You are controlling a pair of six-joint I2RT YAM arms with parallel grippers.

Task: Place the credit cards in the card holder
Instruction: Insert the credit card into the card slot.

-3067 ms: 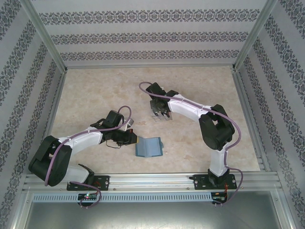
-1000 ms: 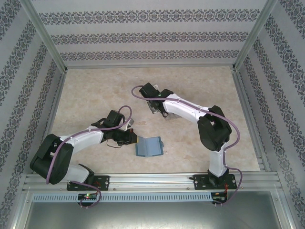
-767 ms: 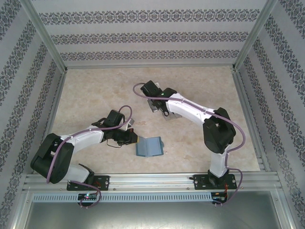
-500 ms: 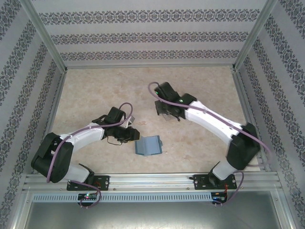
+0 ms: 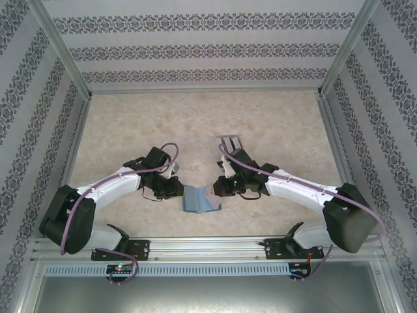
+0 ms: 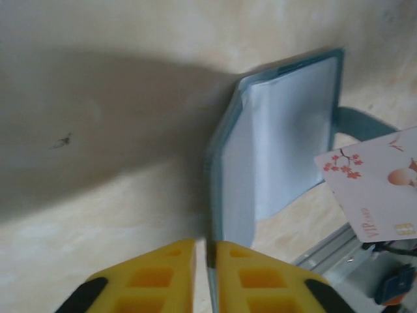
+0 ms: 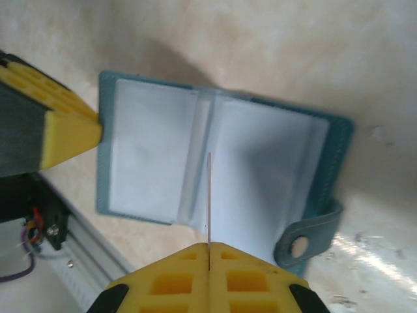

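Teamwork moment: the left gripper [image 6: 206, 251] has its yellow fingers pinched onto the outer edge of the small teal leather-look bifold wallet [image 7: 260, 163]. The wallet lies spread open on the beige marbled table [image 5: 130, 124] between the two arms, pale blue pockets up, with the snap tab sticking out of the flap away from that grip. My guess is the pinch is there to stop it sliding or flopping shut.

The right gripper [image 7: 209, 251] is clamped on a thin plastic card [image 7: 209, 189]. It's edge-on from its own wrist, and from the left wrist its face is white with red blossoms. The leading edge sits over the middle of the wallet near the fold, so it looks lined up for a pocket. Can't tell if it's touching yet.

Compared to three seconds back, the right arm was up at the little grey ridged rack [image 5: 229, 141]. Now it's swung down beside the wallet, which sits a bit more skewed.
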